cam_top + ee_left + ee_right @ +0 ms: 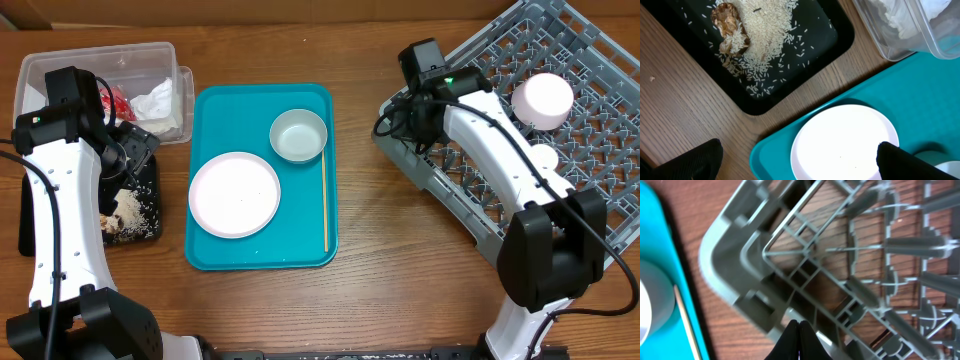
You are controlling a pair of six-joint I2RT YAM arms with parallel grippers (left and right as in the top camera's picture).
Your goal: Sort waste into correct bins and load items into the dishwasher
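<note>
My left gripper (800, 165) hangs open to the left of the white plate (845, 142) on the teal tray (775, 155), with nothing between its fingers (700, 160). Left of the teal tray, the black tray (835, 35) holds rice and brown scraps (760, 40). The clear tub (60, 70) holds white napkins (155, 100) and a red wrapper (120, 100). My right gripper (799, 340) is shut on nothing above the left corner of the grey dish rack (720, 265). A greyish bowl (298, 135) sits on the teal tray. Two white items (543, 98) stand in the rack (600, 60).
A thin wooden stick (324, 200) lies along the teal tray's right side, next to the bowl (650, 300). The rack is angled at the table's right. Bare wood shows between the teal tray (210, 250) and the rack.
</note>
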